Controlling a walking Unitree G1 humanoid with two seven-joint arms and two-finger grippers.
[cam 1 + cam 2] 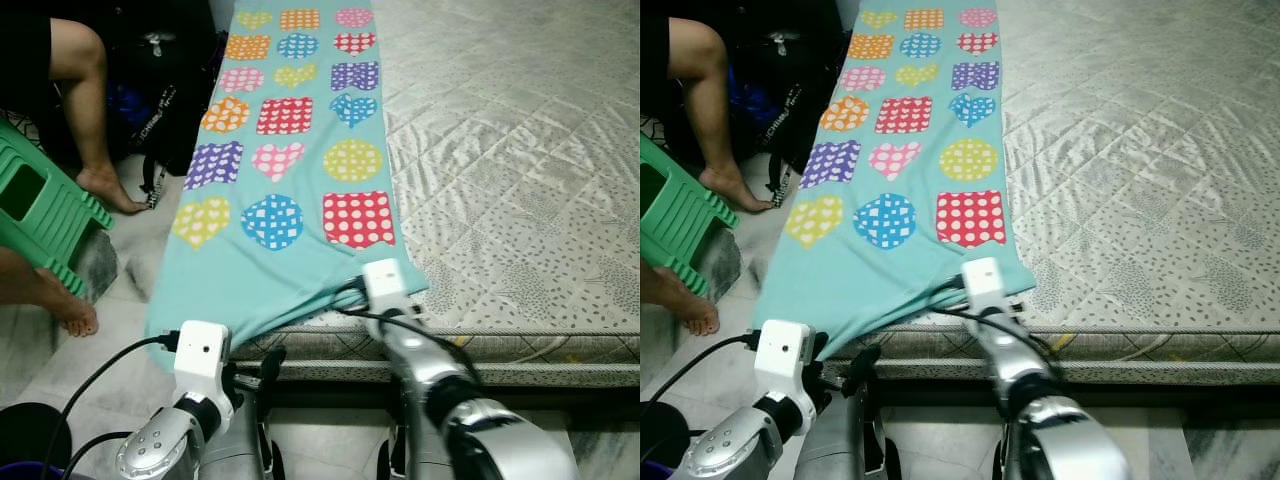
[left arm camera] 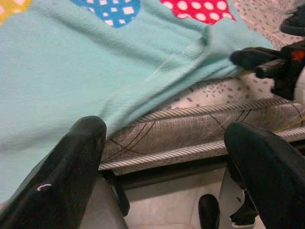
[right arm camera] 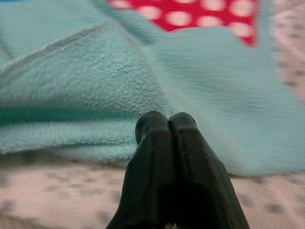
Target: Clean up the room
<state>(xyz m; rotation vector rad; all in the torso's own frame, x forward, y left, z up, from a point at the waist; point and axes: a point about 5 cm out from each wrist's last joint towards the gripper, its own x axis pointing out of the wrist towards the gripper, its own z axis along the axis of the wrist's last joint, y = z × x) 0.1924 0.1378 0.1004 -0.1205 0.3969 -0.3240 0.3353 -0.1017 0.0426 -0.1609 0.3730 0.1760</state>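
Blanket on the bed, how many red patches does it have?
3: a red heart near the far end, a red square mid-blanket, a second red square by the near edge. More may be cut off beyond the top.

Even, soft indoor light fills both head views, with no hard shadows across the mattress (image 1: 520, 150); its quilted surface carries a faint sheen toward the far right corner. The teal blanket (image 1: 290, 150) is bright and sharply rendered, colours saturated. Darkness gathers under the mattress's near edge and in the far left corner. In the right wrist view the pressed-together fingertips (image 3: 167, 129) are fairly crisp while the fleece behind goes soft. The left wrist view's fingers (image 2: 71, 167) are fairly sharp and lit.
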